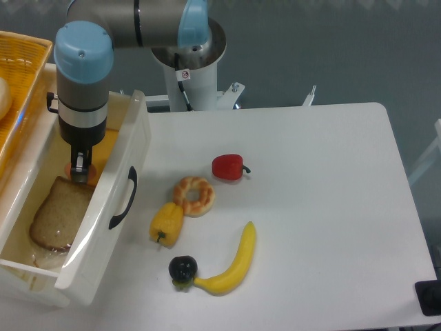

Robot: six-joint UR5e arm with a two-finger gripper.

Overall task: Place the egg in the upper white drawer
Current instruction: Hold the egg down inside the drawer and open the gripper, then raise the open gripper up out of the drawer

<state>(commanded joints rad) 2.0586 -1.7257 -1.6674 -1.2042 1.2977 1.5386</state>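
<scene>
At the left of the frame the arm reaches down into the upper white drawer (131, 138), which stands pulled open with its black handle (122, 200) facing the table (317, 207). The gripper (81, 174) hangs low inside the drawer, just above a slice of bread (56, 215) lying on the drawer floor. A small patch of salmon-orange shows at the fingers (80, 164), which appears to be the egg (71, 169); the fingers seem to pinch it, though the view is too tight to be sure. An orange wicker basket (27, 76) sits in the upper left corner. On the table lie a red pepper (229, 167), a glazed donut (194, 195), a yellow pepper (167, 223), a banana (233, 265) and a dark round fruit (182, 269)
</scene>
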